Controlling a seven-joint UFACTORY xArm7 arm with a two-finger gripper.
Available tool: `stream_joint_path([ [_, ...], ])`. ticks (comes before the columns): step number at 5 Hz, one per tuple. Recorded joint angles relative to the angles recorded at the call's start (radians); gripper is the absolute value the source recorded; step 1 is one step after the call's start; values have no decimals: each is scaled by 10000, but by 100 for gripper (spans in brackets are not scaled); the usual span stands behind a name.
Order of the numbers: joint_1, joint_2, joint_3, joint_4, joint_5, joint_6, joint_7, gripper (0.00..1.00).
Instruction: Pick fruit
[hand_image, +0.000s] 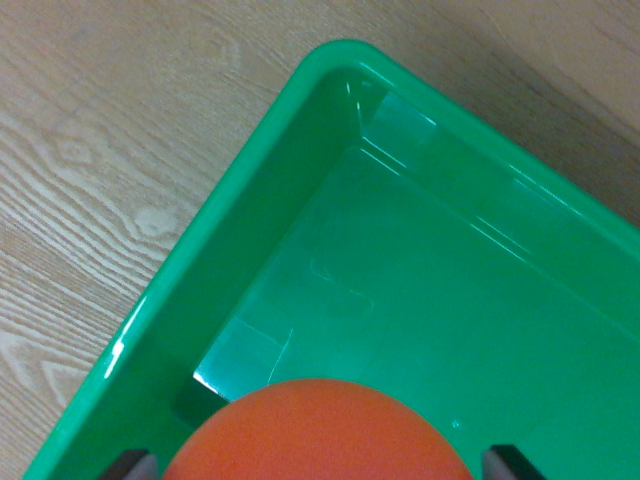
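An orange round fruit (318, 432) fills the bottom middle of the wrist view, close under the camera. Dark fingertips (130, 466) show at either side of it at the bottom edge, one at the wrist view's left and one at its right, so my gripper (318, 468) looks shut on the fruit. The fruit hangs over the inside of a green plastic bin (240, 190), whose floor shows beneath and beyond it. The lower part of the fruit and the fingers' contact are cut off by the frame.
The bin's corner points up at the top middle, with its rim running down-left and down-right. A light wood-grain tabletop (110, 150) lies outside the bin at the left and top.
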Motion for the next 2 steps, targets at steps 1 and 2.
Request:
stream_joint_path([
  [1,0,0,0,0,0,0,0,100],
  [2,-4,-119,2,226,11,345,-6,100],
])
